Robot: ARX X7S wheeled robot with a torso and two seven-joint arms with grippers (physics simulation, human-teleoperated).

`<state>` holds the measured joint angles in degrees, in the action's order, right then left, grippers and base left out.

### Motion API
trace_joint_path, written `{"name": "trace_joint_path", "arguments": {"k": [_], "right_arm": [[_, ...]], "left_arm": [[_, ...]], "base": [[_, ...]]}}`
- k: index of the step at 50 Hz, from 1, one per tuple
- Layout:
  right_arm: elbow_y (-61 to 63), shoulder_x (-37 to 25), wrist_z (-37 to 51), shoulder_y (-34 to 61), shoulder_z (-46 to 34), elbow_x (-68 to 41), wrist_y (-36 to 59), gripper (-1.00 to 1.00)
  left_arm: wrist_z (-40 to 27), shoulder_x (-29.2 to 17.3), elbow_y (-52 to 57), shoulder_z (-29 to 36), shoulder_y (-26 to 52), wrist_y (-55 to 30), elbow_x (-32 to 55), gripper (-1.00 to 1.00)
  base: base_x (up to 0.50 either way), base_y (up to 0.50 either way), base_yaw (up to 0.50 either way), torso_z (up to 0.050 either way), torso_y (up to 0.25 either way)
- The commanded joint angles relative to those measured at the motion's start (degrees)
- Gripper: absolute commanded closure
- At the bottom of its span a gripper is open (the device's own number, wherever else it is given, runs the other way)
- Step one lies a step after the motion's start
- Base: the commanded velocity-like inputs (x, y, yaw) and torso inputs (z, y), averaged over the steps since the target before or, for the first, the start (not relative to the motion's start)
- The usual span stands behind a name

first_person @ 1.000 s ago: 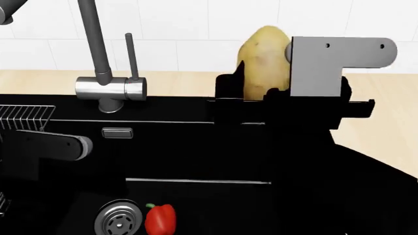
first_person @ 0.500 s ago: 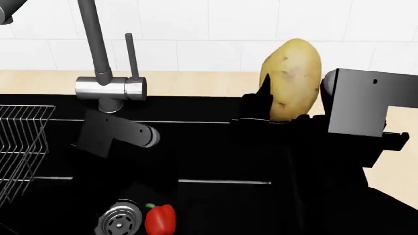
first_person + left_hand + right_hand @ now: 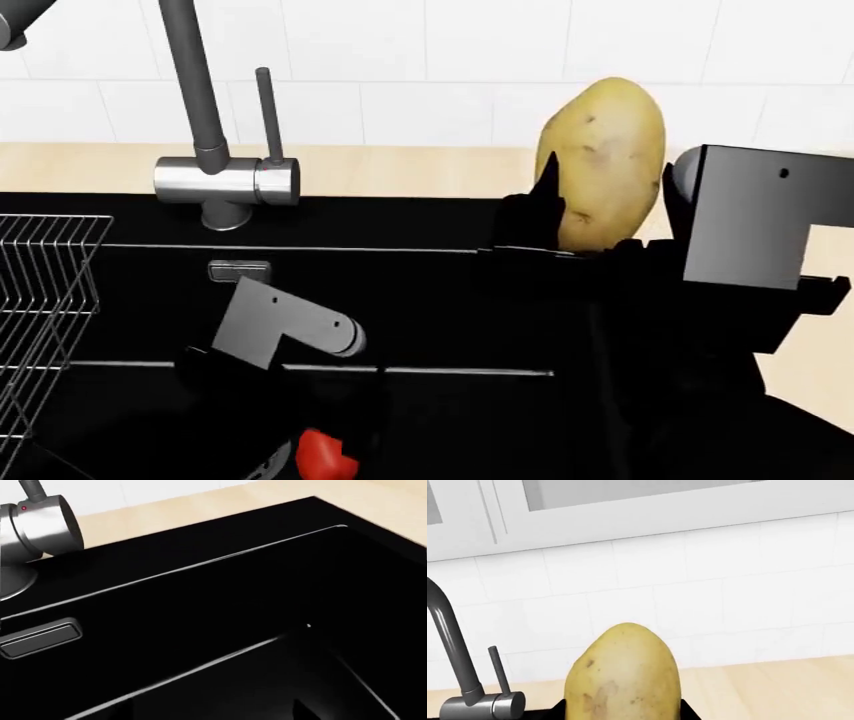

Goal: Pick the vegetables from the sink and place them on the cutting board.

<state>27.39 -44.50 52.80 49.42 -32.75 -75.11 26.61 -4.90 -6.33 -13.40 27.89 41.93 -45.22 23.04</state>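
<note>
My right gripper (image 3: 597,232) is shut on the yellow-brown speckled potato (image 3: 603,160) and holds it upright, high above the right part of the black sink (image 3: 427,310). In the right wrist view the potato (image 3: 624,672) fills the gap between my black fingers (image 3: 688,713). My left arm (image 3: 287,330) reaches down into the basin. It covers most of the red bell pepper (image 3: 324,455) and the drain. In the left wrist view my left gripper (image 3: 213,716) shows only dark fingertips (image 3: 305,713) set wide apart with nothing between them. The cutting board is out of view.
The grey faucet (image 3: 200,110) stands at the back left; its base also shows in the left wrist view (image 3: 40,530). The steel overflow plate (image 3: 240,270) is on the back wall. A wire rack (image 3: 40,300) sits at the left. Light wood countertop (image 3: 801,360) lies to the right.
My left arm has swung down and forward into the basin, now over the pepper and the drain. My right gripper moved right with the potato, then nearly stopped.
</note>
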Motion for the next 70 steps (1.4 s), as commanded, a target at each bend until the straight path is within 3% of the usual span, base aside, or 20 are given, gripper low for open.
{"name": "trace_joint_path", "arguments": {"k": [1,19,34,48,52,55,65,70], "right_arm": [[0.5,-0.2,-0.2,0.2,0.3,0.6,0.7,1.0],[1.3,0.0,0.3,0.7,-0.1,0.3,1.6,1.0],[1.1,0.0,0.1,0.5,-0.4,0.6,1.7,1.0],[1.0,0.4,-0.2,1.0,-0.8,0.5,2.2,1.0],[1.0,0.4,-0.2,1.1,-0.8,0.4,2.3,1.0],[0.8,0.5,-0.6,1.0,-0.9,0.5,2.2,1.0],[0.6,0.6,-1.0,1.0,-1.0,0.4,2.2,1.0],[0.7,0.5,-1.0,0.8,-1.0,0.5,2.1,1.0]], "left_arm": [[0.4,0.5,-5.9,1.9,-0.1,2.6,-1.2,-1.0],[0.2,1.5,-17.3,4.4,0.5,8.1,-3.8,-1.0],[1.1,1.8,-19.7,6.9,-0.3,9.8,-4.3,-1.0],[2.6,4.4,-29.6,10.6,1.7,15.6,-6.3,-1.0],[2.8,5.8,-37.0,11.1,3.3,19.5,-6.3,-1.0],[2.2,6.3,-43.6,15.9,5.7,23.4,-1.8,-1.0],[-1.3,6.3,-51.7,41.9,10.6,30.2,22.4,-1.0],[-2.9,6.3,-53.5,49.3,11.3,31.9,29.7,-1.0]], "base": [[0.0,0.0,0.0,0.0,0.0],[0.0,0.0,0.0,0.0,0.0],[0.0,0.0,0.0,0.0,0.0],[0.0,0.0,0.0,0.0,0.001],[0.0,0.0,0.0,0.0,0.0],[0.0,0.0,0.0,0.0,0.0],[0.0,0.0,0.0,0.0,0.0],[0.0,0.0,0.0,0.0,0.0]]}}
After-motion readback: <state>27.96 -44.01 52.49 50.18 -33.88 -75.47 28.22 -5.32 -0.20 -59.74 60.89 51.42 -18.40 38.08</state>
